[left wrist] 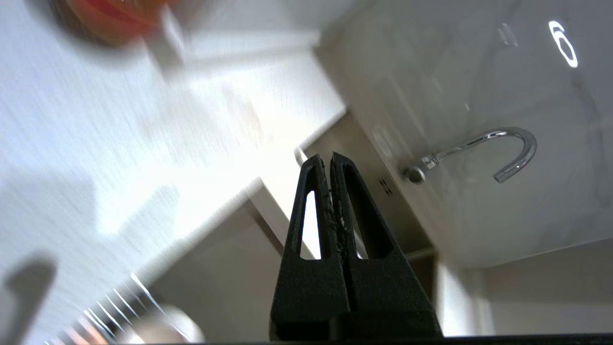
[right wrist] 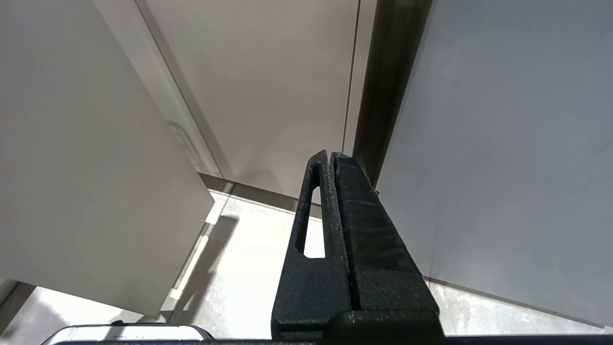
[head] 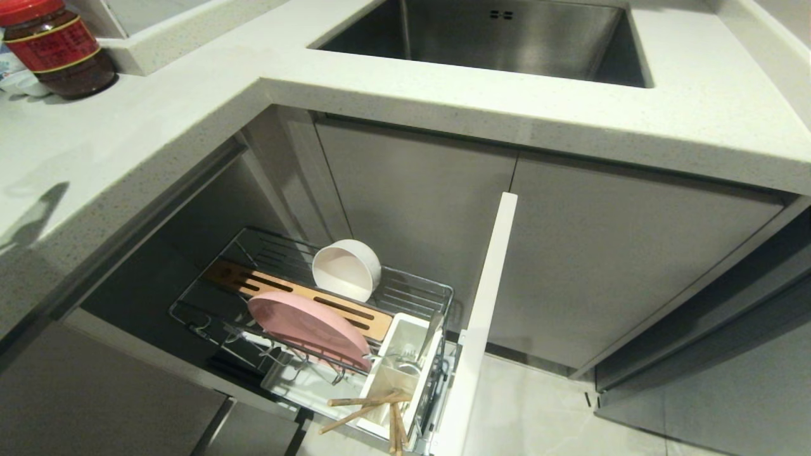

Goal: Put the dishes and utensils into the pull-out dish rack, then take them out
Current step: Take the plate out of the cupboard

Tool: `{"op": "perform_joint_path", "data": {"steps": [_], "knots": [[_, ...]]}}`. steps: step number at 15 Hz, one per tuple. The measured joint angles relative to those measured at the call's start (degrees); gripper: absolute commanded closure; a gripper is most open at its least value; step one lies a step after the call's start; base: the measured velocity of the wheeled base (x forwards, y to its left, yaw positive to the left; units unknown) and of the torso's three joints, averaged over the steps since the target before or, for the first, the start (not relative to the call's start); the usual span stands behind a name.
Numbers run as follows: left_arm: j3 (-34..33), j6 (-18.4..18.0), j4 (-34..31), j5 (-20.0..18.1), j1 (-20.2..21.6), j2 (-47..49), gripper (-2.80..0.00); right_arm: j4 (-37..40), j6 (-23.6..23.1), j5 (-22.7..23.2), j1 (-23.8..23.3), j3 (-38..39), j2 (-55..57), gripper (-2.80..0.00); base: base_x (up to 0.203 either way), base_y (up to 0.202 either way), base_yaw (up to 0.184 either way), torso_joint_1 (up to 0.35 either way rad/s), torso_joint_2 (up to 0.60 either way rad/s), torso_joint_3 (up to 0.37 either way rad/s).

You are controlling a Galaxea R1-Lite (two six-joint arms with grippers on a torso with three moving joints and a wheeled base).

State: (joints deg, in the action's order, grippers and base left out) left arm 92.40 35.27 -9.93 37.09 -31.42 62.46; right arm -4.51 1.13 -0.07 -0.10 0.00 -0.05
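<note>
1. Nearest in the head view, the chopsticks (head: pixel 370 411) stick out of the white utensil holder (head: pixel 405 367) at the front end of the pull-out dish rack (head: pixel 418 297), their tips splayed outward, some toward the floor.
2. The rack stands drawn out from the cabinet, fixed to the white cabinet front (head: pixel 485 316) that runs along its right side.
3. The pink plate (head: pixel 304 326) stands tilted on edge in the wire basket, just beside the utensil holder.
4. Behind the plate lies the slotted wooden strip (head: pixel 285 294), and beyond it the off-white bowl (head: pixel 345 269) rests on its side, its mouth facing the camera.
5. A metal utensil shows inside the holder; whether it is the fork cannot be told.
6. Farther off, the desk (head: pixel 190 114) carries a red-lidded jar (head: pixel 57 47) at its far left and the steel sink (head: pixel 494 38) at the back.
7. The left hand (left wrist: pixel 330 158) has its fingers pressed together on nothing, lifted near the desk and faucet (left wrist: pixel 498 153).
8. The right hand (right wrist: pixel 329 155) is likewise pressed together and empty, low by the cabinet doors.
</note>
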Motion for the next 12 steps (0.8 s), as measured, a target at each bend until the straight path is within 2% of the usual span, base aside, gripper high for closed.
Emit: {"op": "perform_joint_path", "data": {"steps": [2,4,7,9,12], "knots": [[-2.2,-6.8,-0.4,-9.4,8.9,-5.5,0.0,0.0,0.0,0.0,0.0,0.0,0.0,0.0,0.0,0.0,0.0,0.0,0.0,0.0],[-7.2,-11.3,-2.5,-19.5,17.1,-12.8,0.0,0.0,0.0,0.0,0.0,0.0,0.0,0.0,0.0,0.0,0.0,0.0,0.0,0.0],[-18.6,-17.7,-6.7,-31.7,25.4,-24.9,0.0,0.0,0.0,0.0,0.0,0.0,0.0,0.0,0.0,0.0,0.0,0.0,0.0,0.0],[-28.8,-23.0,-7.2,-37.0,28.8,-32.4,0.0,0.0,0.0,0.0,0.0,0.0,0.0,0.0,0.0,0.0,0.0,0.0,0.0,0.0],[-44.8,-31.8,-4.9,-41.0,30.8,-42.4,0.0,0.0,0.0,0.0,0.0,0.0,0.0,0.0,0.0,0.0,0.0,0.0,0.0,0.0]]}}
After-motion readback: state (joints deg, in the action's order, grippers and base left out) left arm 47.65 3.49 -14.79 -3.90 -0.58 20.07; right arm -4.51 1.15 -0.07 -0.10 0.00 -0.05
